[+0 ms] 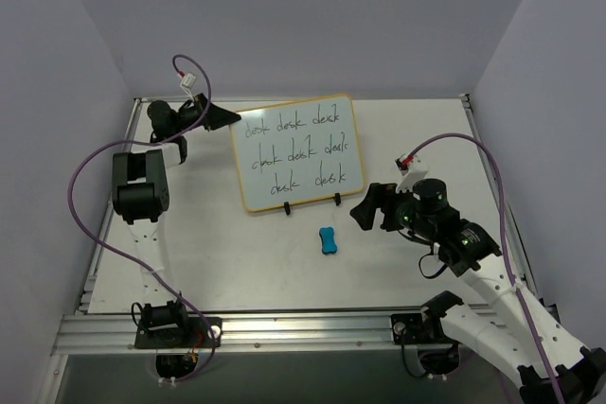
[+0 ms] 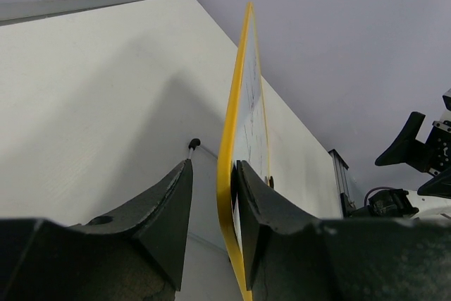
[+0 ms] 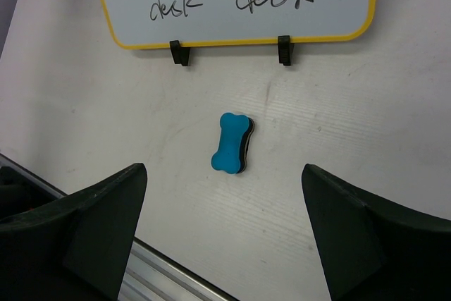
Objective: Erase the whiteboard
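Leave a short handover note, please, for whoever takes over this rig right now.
Left gripper: open, jaws astride the left edge of the whiteboard, not clamped.
Right gripper: open wide, empty, to the right of the blue eraser.
Whiteboard propped on its clip feet on the table; eraser lies before it.
Done: nothing erased, all writing intact.
Left: grasp eraser, wipe the board.

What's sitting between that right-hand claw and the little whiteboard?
A blue bone-shaped eraser, just short of the whiteboard; the right wrist view shows it ahead of the open right end effector.
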Tool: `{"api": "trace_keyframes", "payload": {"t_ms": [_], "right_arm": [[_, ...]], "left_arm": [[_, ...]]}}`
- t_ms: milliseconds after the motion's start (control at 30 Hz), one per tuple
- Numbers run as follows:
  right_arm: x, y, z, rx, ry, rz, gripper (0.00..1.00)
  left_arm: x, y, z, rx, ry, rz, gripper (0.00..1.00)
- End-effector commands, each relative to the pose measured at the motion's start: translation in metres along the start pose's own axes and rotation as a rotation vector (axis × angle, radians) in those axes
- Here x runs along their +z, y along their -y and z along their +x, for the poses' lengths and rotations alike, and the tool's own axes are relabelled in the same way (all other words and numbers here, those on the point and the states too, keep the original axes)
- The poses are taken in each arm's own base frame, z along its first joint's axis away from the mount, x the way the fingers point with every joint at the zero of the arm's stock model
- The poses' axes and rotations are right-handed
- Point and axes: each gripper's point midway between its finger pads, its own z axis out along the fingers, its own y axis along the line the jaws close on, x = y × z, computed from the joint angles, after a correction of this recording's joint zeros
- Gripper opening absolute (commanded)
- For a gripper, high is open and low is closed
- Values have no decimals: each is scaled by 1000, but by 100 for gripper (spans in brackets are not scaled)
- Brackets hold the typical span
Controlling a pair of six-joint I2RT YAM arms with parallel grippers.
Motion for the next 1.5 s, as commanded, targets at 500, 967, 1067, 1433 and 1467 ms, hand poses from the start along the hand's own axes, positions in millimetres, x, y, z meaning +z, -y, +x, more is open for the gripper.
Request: {"api": "trace_keyframes", "payload": {"t_ms": [500, 967, 1067, 1433, 1467], "right_arm": [[40, 11, 35, -21, -99, 217, 81], [115, -4, 110, -121, -275, 319, 78], [126, -4, 114, -139, -294, 325, 75], [141, 7, 134, -179, -351, 360, 49], [141, 8, 135, -178, -352, 361, 44]], "left_arm": [[10, 34, -11, 126, 25, 82, 2], [3, 52, -6, 284, 31, 65, 2], [2, 60, -7, 324, 39, 72, 2], [-2, 70, -4, 372, 50, 69, 2], [-2, 70, -3, 377, 50, 67, 2]]}}
